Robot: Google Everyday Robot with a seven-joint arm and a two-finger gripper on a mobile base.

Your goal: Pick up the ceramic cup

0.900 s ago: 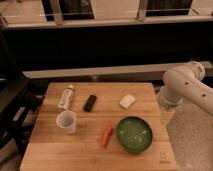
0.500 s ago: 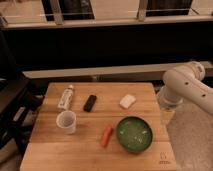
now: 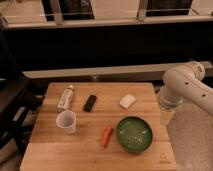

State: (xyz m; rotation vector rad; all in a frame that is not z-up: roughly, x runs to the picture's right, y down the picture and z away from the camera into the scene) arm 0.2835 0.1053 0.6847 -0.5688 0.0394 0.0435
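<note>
- The gripper is out of view, so its state cannot be told; only the white arm (image 3: 185,90) shows, at the right beside the wooden table (image 3: 50,155).
- The cup (image 3: 66,121) stands upright on the table's left side, just nearer than the lying bottle (image 3: 65,97).
- 1 green bowl (image 3: 134,134) sits right of the carrot (image 3: 106,136).

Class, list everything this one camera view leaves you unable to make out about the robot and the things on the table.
Camera view, arm: runs off the right edge.
Camera view, bottle: label text too small to read.
Camera view, ceramic cup: far side hidden by its own body, so a handle cannot be ruled out.
Camera view, dark object beside the bottle: too small to identify.
</note>
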